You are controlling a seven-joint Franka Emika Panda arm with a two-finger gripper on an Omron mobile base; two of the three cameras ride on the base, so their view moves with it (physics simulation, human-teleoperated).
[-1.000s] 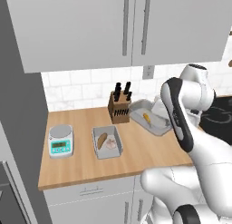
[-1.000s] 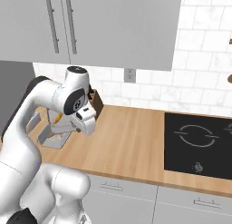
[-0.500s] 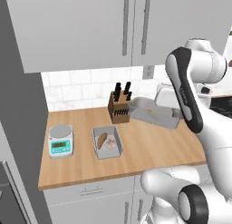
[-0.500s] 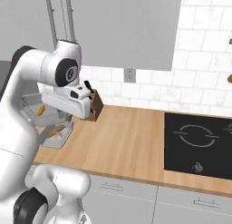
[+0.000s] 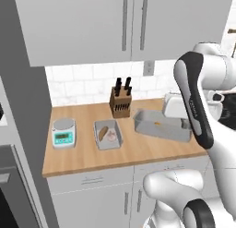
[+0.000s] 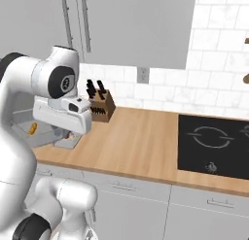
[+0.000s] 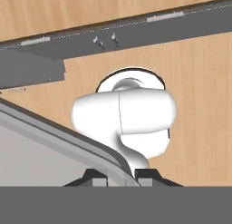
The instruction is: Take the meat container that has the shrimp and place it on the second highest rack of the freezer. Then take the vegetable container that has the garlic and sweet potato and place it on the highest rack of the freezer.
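Note:
My gripper [image 7: 120,178] is shut on the rim of the meat container [image 5: 161,125], a grey tray that I hold just above the right part of the counter. The small orange shrimp [image 5: 157,124] lies inside it. From the right, the meat container [image 6: 22,123] with the shrimp [image 6: 32,128] shows behind my white hand. The tray's rim [image 7: 68,141] runs slantwise between my fingertips [image 7: 95,177]. On the counter left of it, the vegetable container [image 5: 109,135] holds a brown sweet potato [image 5: 103,132] and a pale garlic [image 5: 112,137]. The freezer's racks are out of view.
A knife block [image 5: 120,102] stands at the back of the wooden counter [image 5: 83,158], and a small scale [image 5: 63,132] sits at its left. A tall dark grey body [image 5: 23,107] walls off the left edge. A black cooktop [image 6: 211,142] lies to the right. Cabinets hang overhead.
The arm has swung and the hand turned, bringing the meat container a little forward and to the right. Both base views have shifted slightly, so more of the cabinet fronts shows.

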